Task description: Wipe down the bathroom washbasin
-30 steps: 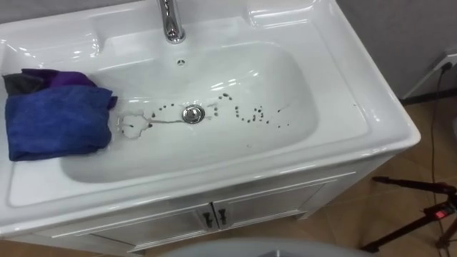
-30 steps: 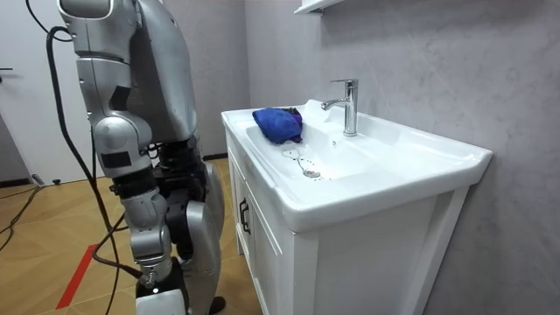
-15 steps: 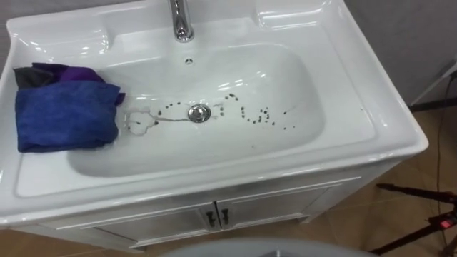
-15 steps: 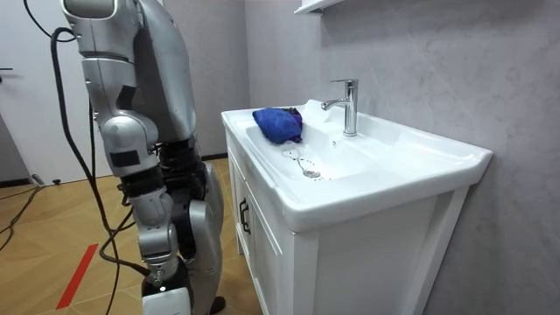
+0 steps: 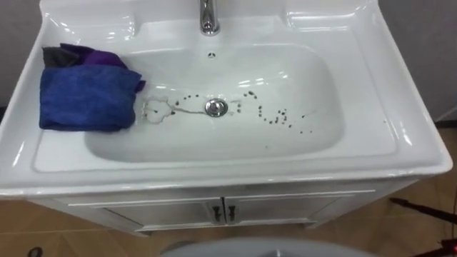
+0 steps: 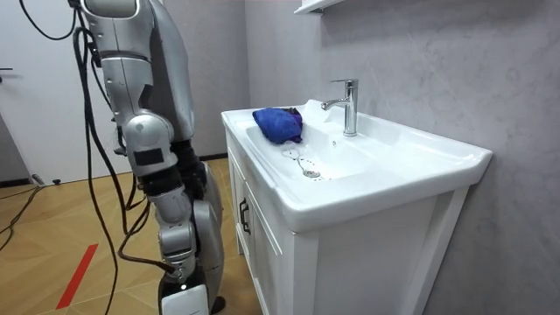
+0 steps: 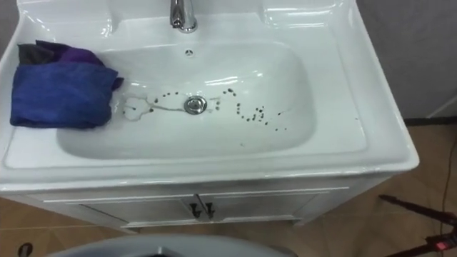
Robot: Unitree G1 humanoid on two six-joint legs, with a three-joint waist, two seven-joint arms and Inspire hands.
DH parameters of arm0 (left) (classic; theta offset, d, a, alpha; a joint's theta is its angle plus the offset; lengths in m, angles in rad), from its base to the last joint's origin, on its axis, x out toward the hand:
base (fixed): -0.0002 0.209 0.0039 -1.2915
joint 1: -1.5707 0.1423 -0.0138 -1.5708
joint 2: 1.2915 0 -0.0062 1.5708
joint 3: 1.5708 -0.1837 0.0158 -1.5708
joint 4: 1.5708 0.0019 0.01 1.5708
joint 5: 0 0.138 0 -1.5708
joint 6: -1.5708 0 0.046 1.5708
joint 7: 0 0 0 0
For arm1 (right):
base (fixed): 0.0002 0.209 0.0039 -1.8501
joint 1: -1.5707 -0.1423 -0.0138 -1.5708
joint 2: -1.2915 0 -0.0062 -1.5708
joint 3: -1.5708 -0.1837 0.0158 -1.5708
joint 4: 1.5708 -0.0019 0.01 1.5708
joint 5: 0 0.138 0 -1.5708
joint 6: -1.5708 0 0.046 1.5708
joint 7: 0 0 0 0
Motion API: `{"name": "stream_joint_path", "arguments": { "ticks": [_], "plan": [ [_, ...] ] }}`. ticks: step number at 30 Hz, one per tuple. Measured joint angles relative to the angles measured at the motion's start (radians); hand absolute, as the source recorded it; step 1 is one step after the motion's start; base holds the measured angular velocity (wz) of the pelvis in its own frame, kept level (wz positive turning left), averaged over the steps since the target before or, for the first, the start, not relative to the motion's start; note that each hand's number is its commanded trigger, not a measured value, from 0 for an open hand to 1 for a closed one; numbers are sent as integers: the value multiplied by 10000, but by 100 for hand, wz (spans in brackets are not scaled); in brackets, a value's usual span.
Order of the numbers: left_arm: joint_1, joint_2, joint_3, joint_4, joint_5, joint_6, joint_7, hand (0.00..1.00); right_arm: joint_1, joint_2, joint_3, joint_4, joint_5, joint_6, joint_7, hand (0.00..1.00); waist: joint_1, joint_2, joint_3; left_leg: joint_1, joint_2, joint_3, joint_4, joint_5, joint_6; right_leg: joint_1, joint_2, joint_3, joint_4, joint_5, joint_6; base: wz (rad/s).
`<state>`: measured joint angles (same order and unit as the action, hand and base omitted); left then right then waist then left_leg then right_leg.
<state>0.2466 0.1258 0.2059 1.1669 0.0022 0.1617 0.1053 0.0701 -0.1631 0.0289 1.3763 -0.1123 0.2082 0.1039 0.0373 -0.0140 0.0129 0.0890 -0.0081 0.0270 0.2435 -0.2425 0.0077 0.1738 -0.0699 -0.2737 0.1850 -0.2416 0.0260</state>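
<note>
Basin [image 5: 371,107]: white ceramic bowl set in a vanity top, seen from above in the eye views, unwiped
Dirt: dark specks [image 5: 275,118] scattered over the bowl's floor, most of them right of the drain, a few to its left
Water mark [image 5: 161,111]: a thin wet loop and trail on the bowl's floor, running from near the cloth towards the drain
Drain [image 5: 216,107]: round chrome plug at the middle of the bowl
Overflow hole [image 5: 211,54]: small, on the back wall, below the tap
Tap [image 5: 208,18]: chrome, upright at the back rim, centred
Blue cloth [image 5: 86,98]: folded, lying on the basin's left rim, its right edge hanging over the bowl's slope, no hand on it
Darker cloth [image 5: 100,56]: purple and black, bunched under and behind the blue one, touching it
Cabinet [image 5: 164,214]: white, two doors under the basin, a pair of small dark handles [image 5: 222,212] where they meet
Robot: stands upright on the wooden floor just in front of the cabinet, at the room view's left, facing the basin
Right hand [image 6: 185,297]: hangs low at the robot's side, at the room view's bottom edge, well apart from the cloth; open or closed cannot be told
Wall: grey, behind the basin, with a white shelf [image 6: 319,5] above the tap
</note>
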Motion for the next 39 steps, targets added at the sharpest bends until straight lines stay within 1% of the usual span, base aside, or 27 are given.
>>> {"name": "stream_joint_path", "arguments": {
  "ticks": [2, 3, 4, 5, 7, 8, 9, 10, 11, 12, 13, 14, 15, 16, 18, 19, 21, 22, 23, 25, 27, 28, 30, 32, 35, 38, 39],
  "plan": [
    [21, 1, 598, -32, -209, -61, 334, 0, -3, -77, -21, -2, -2, -37, 13, 0, 117, 22, -7, 2, -18, -33, -55, 1, 1, -4, -13, -1, 17, -30, 8, 9],
    [29, 4, 920, -149, -428, -102, 641, 0, -2, -178, -44, -6, 14, -80, 2, 0, 275, 93, -34, 0, -15, -60, -58, 3, 2, -8, -11, -8, 18, -28, 7, 0],
    [30, 6, 1113, -260, -555, -109, 788, 0, -2, -243, -75, -14, 34, -112, 2, 0, 346, 105, -42, 0, -15, -68, -58, 4, 2, -8, -12, -18, 20, -28, 7, 0],
    [29, 25, 1453, -511, -797, -193, 1107, 0, -3, -368, -132, -59, 87, -191, -24, 0, 508, 113, -48, 8, -16, -79, -57, 5, 1, -2, -10, -31, 22, -28, 6, 5],
    [128, 50, 1967, -1022, -1200, -449, 1598, 0, -43, -539, -372, -157, 339, -523, -157, 0, 610, 113, -52, 9, -27, -137, -50, 15, -10, 11, -1, -57, 16, -27, 5, 6],
    [199, 83, 2326, -1310, -1328, -665, 1875, 0, -74, -617, -619, -181, 528, -783, -254, 0, 732, 114, -57, 8, -35, -185, -55, 26, -15, 31, 6, -76, 11, -23, -2, 10],
    [195, 127, 2660, -1745, -1518, -798, 2165, 0, -93, -684, -885, -253, 740, -970, -291, 0, 765, 127, -76, -23, -51, -267, -50, 27, -15, 43, -3, -171, 8, -22, -2, 14],
    [158, 168, 2746, -1973, -1522, -844, 2349, 0, -93, -706, -980, -276, 778, -1046, -301, 0, 761, 141, -101, -61, -56, -309, -34, 27, -16, 27, -5, -221, 3, -22, -2, 20],
    [160, 222, 2968, -2535, -1515, -945, 2754, 0, -84, -725, -1190, -331, 786, -1217, -343, 0, 808, 152, -108, -99, -56, -359, -21, 31, -23, -1, -3, -290, -11, -22, -2, 17],
    [184, 277, 3121, -3009, -1519, -1148, 3204, 0, -46, -733, -1265, -434, 827, -1289, -389, 0, 875, 164, -111, -99, -54, -352, -51, 37, -33, 1, 2, -311, -11, -22, -2, 11],
    [193, 311, 3131, -3188, -1524, -1275, 3420, 0, -11, -742, -1277, -482, 867, -1329, -392, 0, 922, 173, -119, -90, -53, -351, -60, 38, -34, 5, 2, -313, -10, -22, -2, 0],
    [251, 327, 3223, -3637, -1542, -1464, 3782, 0, 57, -756, -1296, -542, 1063, -1455, -391, 0, 1073, 225, -134, -73, -51, -377, -60, 38, -34, 12, 2, -311, -8, -22, -2, 0],
    [308, 329, 3345, -4240, -1679, -1594, 4095, 0, 111, -753, -1300, -681, 1231, -1565, -395, 0, 1125, 265, -150, -77, -54, -392, -60, 38, -34, 19, 3, -320, -9, -22, -1, 0],
    [315, 331, 3388, -4551, -1681, -1679, 4253, 0, 139, -753, -1296, -720, 1300, -1623, -395, 0, 1136, 288, -155, -76, -55, -390, -62, 38, -34, 16, 3, -317, -10, -21, -1, 0],
    [418, 429, 3468, -5710, -1675, -1980, 4856, 0, 322, -754, -1301, -941, 1353, -1825, -419, 0, 1219, 406, -151, -79, -56, -337, -70, 37, -34, 2, 1, -310, -20, -20, 1, 0],
    [422, 456, 3480, -5974, -1675, -2084, 4994, 0, 349, -754, -1301, -939, 1353, -1874, -413, 0, 1243, 430, -151, -81, -58, -328, -78, 37, -34, -6, -1, -311, -22, -20, 1, 0],
    [398, 559, 3496, -6728, -1667, -2551, 5469, 0, 439, -754, -1309, -986, 1329, -1945, -348, 0, 1293, 480, -176, -90, -60, -310, -85, 37, -34, -23, -8, -316, -21, -20, 1, 0],
    [369, 581, 3503, -6888, -1665, -2580, 5588, 0, 470, -753, -1308, -1006, 1329, -1945, -334, 0, 1297, 572, -181, -87, -61, -310, -80, 37, -34, -19, -8, -314, -19, -20, 1, 0],
    [296, 611, 3518, -7244, -1640, -2588, 5836, 0, 525, -753, -1302, -1036, 1345, -1945, -314, 0, 1289, 609, -187, -83, -65, -313, -79, 37, -34, -18, -11, -298, -12, -20, 1, 0],
    [277, 668, 3521, -7788, -1652, -2786, 6135, 0, 548, -745, -1292, -1031, 1419, -1960, -248, 0, 1315, 673, -190, -81, -61, -322, -70, 37, -33, -19, -10, -289, -6, -20, 1, -2],
    [191, 917, 3522, -8356, -1680, -2966, 6338, 0, 684, -752, -1293, -1097, 1418, -2015, -152, 0, 1313, 747, -195, -67, -49, -322, -54, 37, -33, -29, -3, -244, 1, -20, 1, -5],
    [168, 1006, 3522, -8506, -1677, -2972, 6355, 0, 737, -756, -1293, -1126, 1422, -2034, -131, 0, 1283, 756, -197, -67, -49, -323, -51, 37, -33, -32, -3, -245, -3, -20, 1, 0],
    [134, 1321, 3523, -9128, -1671, -3104, 6524, 0, 796, -756, -1292, -1104, 1434, -2076, -29, 0, 1218, 753, -189, -64, -49, -321, -56, 37, -33, -36, -8, -247, -2, -18, -2, 0],
    [118, 1394, 3554, -9548, -1660, -3216, 6596, 0, 810, -755, -1292, -1066, 1447, -2095, 33, 0, 1115, 763, -181, -69, -63, -328, -64, 37, -32, -39, -17, -244, 2, -18, -3, 0],
    [96, 1393, 3624, -10455, -1591, -3220, 6759, 0, 788, -739, -1281, -1000, 1582, -2168, 82, 0, 1066, 739, -187, -82, -52, -267, -88, 37, -31, -121, 0, -110, 24, -16, -6, -9],
    [53, 1394, 3609, -11271, -1142, -3224, 6766, 0, 851, -736, -1294, -955, 1640, -2257, 80, 0, 971, 739, -182, -29, -52, -231, -88, 39, -28, -100, 4, -20, 11, -14, -6, -8],
    [53, 1394, 3564, -11599, -1033, -3225, 6765, 0, 841, -734, -1294, -955, 1655, -2297, 81, 0, 875, 745, -145, 47, -52, -223, -110, 40, -28, -42, 4, -2, 1, -13, -4, -3]
  ]
}}
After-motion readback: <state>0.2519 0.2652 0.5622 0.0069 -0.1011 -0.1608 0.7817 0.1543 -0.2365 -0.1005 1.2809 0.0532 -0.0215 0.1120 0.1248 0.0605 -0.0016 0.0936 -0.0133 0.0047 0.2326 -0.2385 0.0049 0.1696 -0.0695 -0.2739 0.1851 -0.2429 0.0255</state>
